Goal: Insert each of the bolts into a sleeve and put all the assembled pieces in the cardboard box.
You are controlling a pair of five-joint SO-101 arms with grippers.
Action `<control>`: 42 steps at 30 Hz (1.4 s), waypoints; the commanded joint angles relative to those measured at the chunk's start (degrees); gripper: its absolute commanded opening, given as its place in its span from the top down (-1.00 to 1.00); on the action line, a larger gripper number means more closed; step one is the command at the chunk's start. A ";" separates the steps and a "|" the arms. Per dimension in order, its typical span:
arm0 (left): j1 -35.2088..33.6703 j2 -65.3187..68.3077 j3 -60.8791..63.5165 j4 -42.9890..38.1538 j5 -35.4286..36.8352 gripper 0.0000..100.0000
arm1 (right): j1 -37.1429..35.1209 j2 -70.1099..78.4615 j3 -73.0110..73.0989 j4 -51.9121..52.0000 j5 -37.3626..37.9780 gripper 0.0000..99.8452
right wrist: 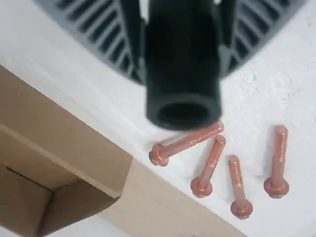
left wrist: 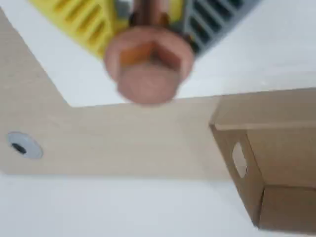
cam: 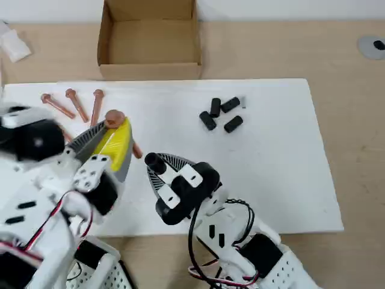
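My left gripper is shut on a copper bolt, held head outward between a yellow and a grey finger; in the left wrist view the bolt head sits just past the gripper. My right gripper is shut on a black sleeve, a short way right of the bolt. The sleeve's open bore faces outward from the gripper. Several loose bolts lie at the mat's far left. Several loose sleeves lie mid-mat. The open cardboard box stands beyond the mat.
A white mat covers the wooden table. A grey disc is set in the table at the far right. A white object lies at the far left corner. One more bolt pokes out beside the left gripper.
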 commanded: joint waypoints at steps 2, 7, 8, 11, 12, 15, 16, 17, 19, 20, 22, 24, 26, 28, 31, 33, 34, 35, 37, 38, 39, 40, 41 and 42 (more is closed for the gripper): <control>0.70 -0.13 3.69 -5.45 0.26 0.99 | -0.40 -1.10 -0.66 -4.22 0.18 0.98; 0.70 -0.13 7.65 -8.62 0.26 0.99 | -0.31 -1.10 -0.22 -9.41 0.09 0.98; 0.70 -0.13 7.82 -8.70 0.26 0.99 | -0.31 -1.10 -0.13 -9.58 -0.26 0.98; 0.70 -0.13 7.82 -8.88 0.26 0.99 | -0.31 -1.10 -0.22 -9.32 -3.08 0.98; 0.70 -0.13 7.82 -8.88 0.26 0.99 | -0.31 -1.01 -0.04 -9.32 -3.34 0.98; 0.70 -0.13 7.47 -8.88 0.26 0.99 | -0.31 -1.01 0.66 -9.41 -3.43 0.98; 0.79 -0.13 7.38 -8.88 0.26 0.99 | -0.31 -1.10 0.84 -9.41 -3.43 0.98; 0.79 -0.13 7.38 -8.88 0.26 0.99 | -0.31 -1.10 0.92 -9.32 -3.43 0.98; 1.76 -0.13 7.30 -8.97 0.26 0.99 | -0.31 -1.10 0.92 -9.32 -3.43 0.98; 2.20 -0.13 7.30 -8.97 0.26 0.99 | -0.31 -1.10 0.92 -9.23 -3.43 0.98; 2.55 -0.13 6.07 -8.44 0.26 0.99 | -0.31 -1.10 0.92 -9.23 -3.43 0.98; 2.55 -0.13 3.87 -7.38 0.26 0.99 | -0.31 -1.01 0.92 -9.23 -3.43 0.98; 2.55 -0.13 2.20 -6.07 0.09 0.99 | -0.31 -1.01 0.92 -9.23 -3.43 0.98; 2.55 -0.13 1.85 -5.27 0.00 0.99 | -0.31 -1.01 0.92 -9.23 -3.43 0.98; 2.29 -0.13 1.93 -4.40 -0.18 0.99 | -0.31 -0.92 0.92 -9.23 -3.43 0.98; 2.29 -0.13 1.93 -4.04 -0.18 0.99 | -0.31 -0.92 0.92 -9.23 -3.43 0.98; 2.29 -0.13 1.93 -4.04 -0.09 0.99 | -0.31 -0.92 0.92 -9.23 -3.43 0.98; 2.37 -0.13 1.93 -4.13 -0.09 0.99 | -0.31 -0.92 0.92 -9.23 -3.43 0.98; 2.46 -0.13 1.93 -4.13 0.09 0.99 | -0.31 -0.92 0.92 -9.23 -3.43 0.98; 2.46 -0.13 1.93 -4.13 0.18 0.99 | -0.31 -0.92 0.92 -9.23 -3.43 0.98; 2.46 -0.13 1.93 -4.13 0.18 0.99 | -0.31 -0.92 0.92 -9.23 -3.43 0.98; 2.37 -0.13 2.02 -4.13 0.00 0.99 | -0.31 -1.01 0.92 -9.23 -3.43 0.98; 2.29 -0.13 2.02 -4.13 0.00 0.99 | -0.31 -1.01 0.92 -9.23 -3.43 0.98; 2.29 -0.13 2.02 -4.13 0.00 0.99 | -0.31 -1.01 0.92 -9.23 -3.43 0.98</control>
